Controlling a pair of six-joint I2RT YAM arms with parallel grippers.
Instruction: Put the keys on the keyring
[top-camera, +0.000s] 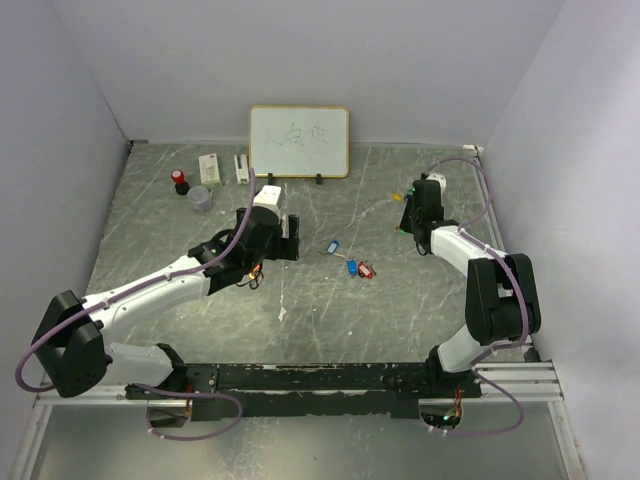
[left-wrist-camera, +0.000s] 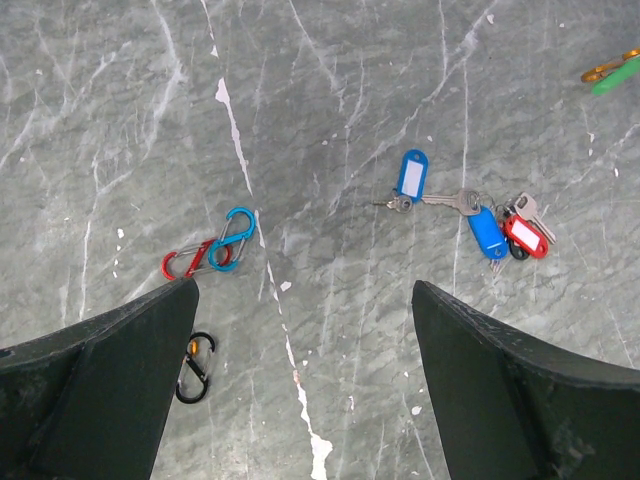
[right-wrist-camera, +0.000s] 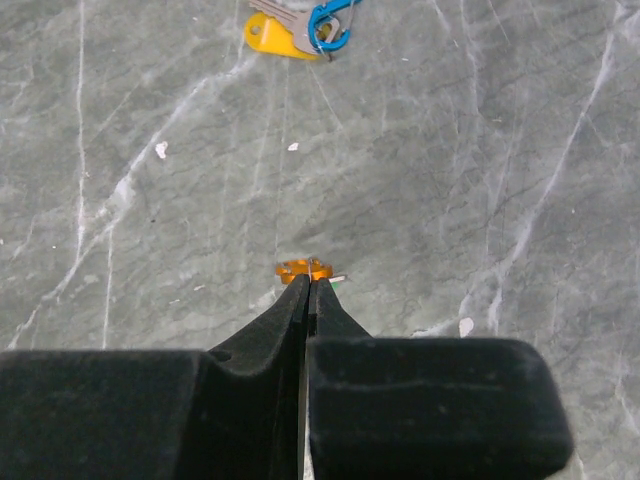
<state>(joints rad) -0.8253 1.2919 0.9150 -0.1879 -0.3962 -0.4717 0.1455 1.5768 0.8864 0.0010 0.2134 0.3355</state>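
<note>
The job was partly done at best. The right hand (right-wrist-camera: 308, 283) was pinched shut on a small orange clip (right-wrist-camera: 302, 269), held a little above the table (left-wrist-camera: 120, 120). A sliver of green showed beside the clip, probably the green tag (left-wrist-camera: 622, 76), though the piece was too small to tell whether the tag was threaded on or just touching. Farther out in the right wrist view lay a yellow tag (right-wrist-camera: 268, 33) with a metal key, and a blue clip (right-wrist-camera: 330, 25) appeared hooked through it, so that one looked finished.

The left hand (left-wrist-camera: 305, 290) hung over the middle of the table with its fingers spread wide and nothing between them. Ahead of it lay the rest of the keys: one blue tag (left-wrist-camera: 411, 175) by itself, then a second blue tag (left-wrist-camera: 487, 232) and a red tag (left-wrist-camera: 526, 237) touching each other, all with keys attached and none on a clip. Spare clips waited well apart from them: a red and blue pair (left-wrist-camera: 212, 250) and a black clip (left-wrist-camera: 196, 367) near the left finger. Three tags were left to be picked up and hooked.
</note>
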